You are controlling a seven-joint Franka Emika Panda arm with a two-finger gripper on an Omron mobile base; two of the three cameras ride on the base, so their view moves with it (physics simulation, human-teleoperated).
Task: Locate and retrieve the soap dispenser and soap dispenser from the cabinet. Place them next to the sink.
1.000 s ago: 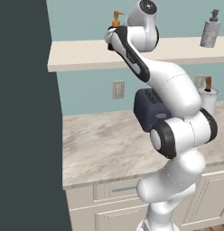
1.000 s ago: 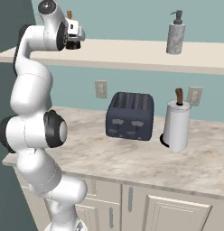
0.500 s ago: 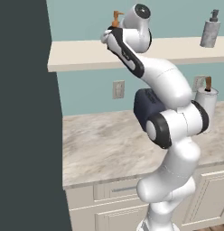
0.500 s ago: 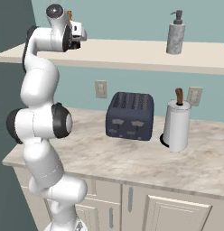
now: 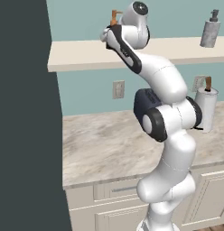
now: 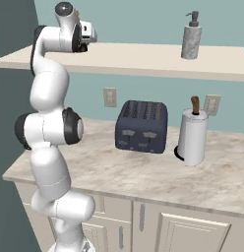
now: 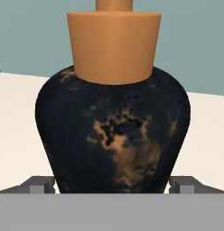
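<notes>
The squat black soap dispenser [image 7: 114, 135] with its orange pump [image 5: 114, 17] stands upright on the cream cabinet board [image 5: 82, 55], right in front of the hand. My gripper [image 7: 112, 185] is open, with one dark fingertip [image 7: 40, 185] low on each side of the bottle's belly; whether they touch it I cannot tell. In the right base view the hand [image 6: 85, 33] reaches over the board's left part [image 6: 143, 56]. The taller grey speckled soap dispenser [image 5: 209, 30] [image 6: 191, 38] stands farther right on the same board. The sink is out of view.
A dark toaster [image 6: 141, 126] and a white paper-towel roll [image 6: 193, 135] stand on the marbled counter [image 5: 100, 144] below the board. A tall dark panel [image 5: 23, 113] closes off the left side. Panelled doors and drawers [image 6: 193, 231] run under the counter.
The hand has pushed in toward the black bottle on the board while the elbow swung. The jaws stayed open.
</notes>
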